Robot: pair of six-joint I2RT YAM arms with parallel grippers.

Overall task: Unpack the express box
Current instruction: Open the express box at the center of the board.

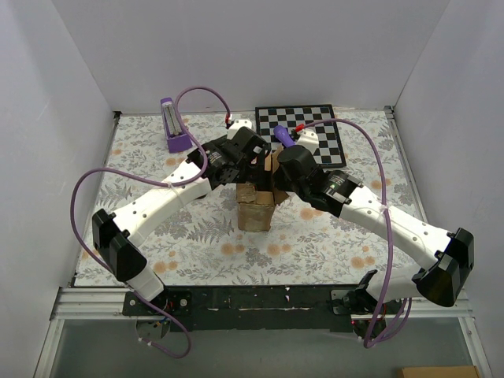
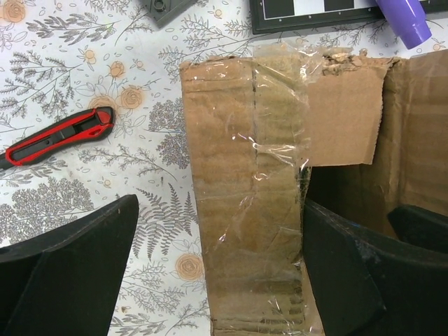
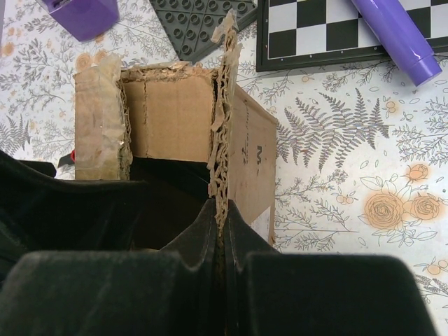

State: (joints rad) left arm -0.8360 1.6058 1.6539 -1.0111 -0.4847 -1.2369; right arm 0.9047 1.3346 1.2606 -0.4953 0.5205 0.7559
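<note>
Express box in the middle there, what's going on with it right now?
Both arms are at the express box, whose top is already torn open. The right gripper is shut on the ragged edge of an upright flap, pinched between its fingers. The left gripper is wide open, straddling the taped panel on the opposite side: one finger inside the box, one outside. A red-and-black box cutter lies beside the box, in neither grip.
</note>
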